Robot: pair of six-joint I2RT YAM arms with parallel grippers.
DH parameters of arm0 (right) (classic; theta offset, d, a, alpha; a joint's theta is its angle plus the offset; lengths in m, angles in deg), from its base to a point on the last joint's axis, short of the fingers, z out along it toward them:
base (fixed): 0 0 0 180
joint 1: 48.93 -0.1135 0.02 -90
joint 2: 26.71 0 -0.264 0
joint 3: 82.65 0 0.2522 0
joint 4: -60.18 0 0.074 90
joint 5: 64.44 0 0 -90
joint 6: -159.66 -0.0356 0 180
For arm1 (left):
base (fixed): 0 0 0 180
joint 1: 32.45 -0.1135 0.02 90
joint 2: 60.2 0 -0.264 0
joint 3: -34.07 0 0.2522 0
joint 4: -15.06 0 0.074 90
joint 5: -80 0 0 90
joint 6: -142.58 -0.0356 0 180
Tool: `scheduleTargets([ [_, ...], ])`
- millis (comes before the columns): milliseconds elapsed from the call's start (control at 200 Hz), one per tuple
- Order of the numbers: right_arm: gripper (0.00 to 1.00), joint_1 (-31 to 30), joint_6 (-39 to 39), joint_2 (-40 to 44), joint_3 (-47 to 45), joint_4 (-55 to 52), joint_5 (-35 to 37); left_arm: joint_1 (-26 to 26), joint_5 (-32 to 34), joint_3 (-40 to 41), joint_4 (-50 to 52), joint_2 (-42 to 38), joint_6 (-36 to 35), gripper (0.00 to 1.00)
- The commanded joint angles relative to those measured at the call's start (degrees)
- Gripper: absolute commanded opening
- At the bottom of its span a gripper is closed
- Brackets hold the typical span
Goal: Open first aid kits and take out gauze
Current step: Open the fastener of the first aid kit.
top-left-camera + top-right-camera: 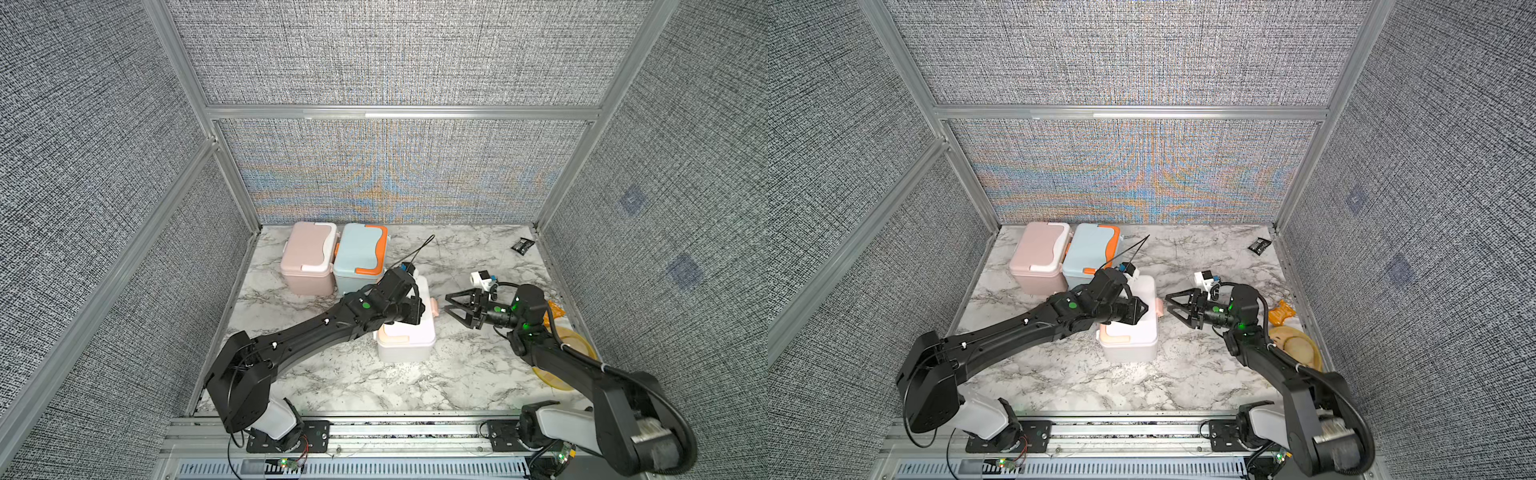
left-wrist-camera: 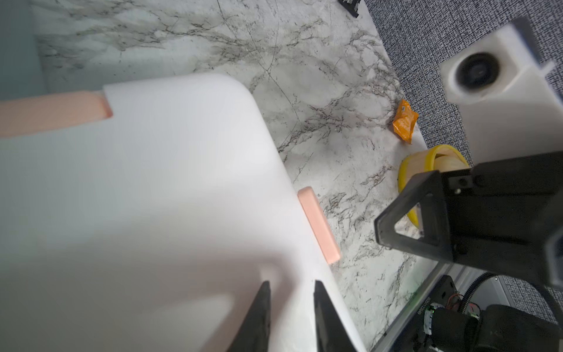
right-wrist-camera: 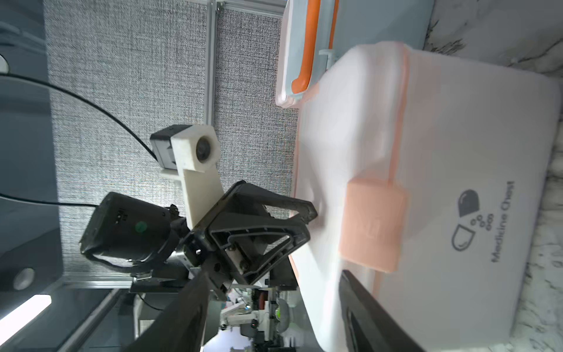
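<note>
Three first aid kits stood on the marble table [image 1: 332, 374], every lid down: the pink kit [image 1: 309, 253] and the blue kit [image 1: 359, 249] side by side at the back, the white kit [image 1: 409, 340] alone at mid-table, nearer the arms' bases. No gauze showed anywhere; we judged it shut inside the kits. We noted the left gripper [image 2: 291, 285] low over the white kit's lid, jaws a narrow gap apart; whether they pinched any part of the lid we could not tell. We saw the right gripper [image 1: 446, 302] lying level, jaws spread wide and empty, tips just beside the peach latch [image 1: 434, 307] on the kit's side and not plainly touching it. Risks as we judged them: a push on the latch could shove or tip the light kit toward the blue kit if the left gripper's hold were weak. The smooth latch could slip off a tip. A lid pinned from above might not lift once unlatched. The two grippers, working close together, could knock each other.
</note>
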Motion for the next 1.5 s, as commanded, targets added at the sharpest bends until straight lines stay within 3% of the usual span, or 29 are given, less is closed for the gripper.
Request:
scheduleTargets([
  [0,0.76,-1.2,26.2,5.0,7.1,-38.9,8.9,0.0,-1.2,-1.7,7.0,-2.2,-0.5,0.45],
  [155,0.80,-6.1,36.6,5.2,16.4,-56.5,19.8,0.1,4.4,-1.6,11.2,-7.9,-1.2,0.67],
  [285,0.80,-10.9,40.2,0.9,21.1,-61.8,27.8,0.0,10.3,3.9,10.1,-13.8,-1.0,0.82],
  [380,0.77,-13.3,41.4,-2.9,23.0,-62.7,30.2,-0.5,11.1,7.1,10.2,-16.8,-0.5,0.89],
  [705,0.76,-14.9,40.3,-7.4,23.6,-63.6,38.4,-1.2,9.9,11.9,7.6,-16.7,0.7,0.90],
  [1121,0.76,-12.0,38.4,-2.7,22.4,-66.1,43.3,-1.4,10.8,12.0,7.9,-15.3,1.0,0.90],
  [1496,0.76,-10.4,39.6,-1.9,25.9,-69.4,40.2,-1.6,11.5,11.3,8.7,-17.3,1.1,0.91],
])
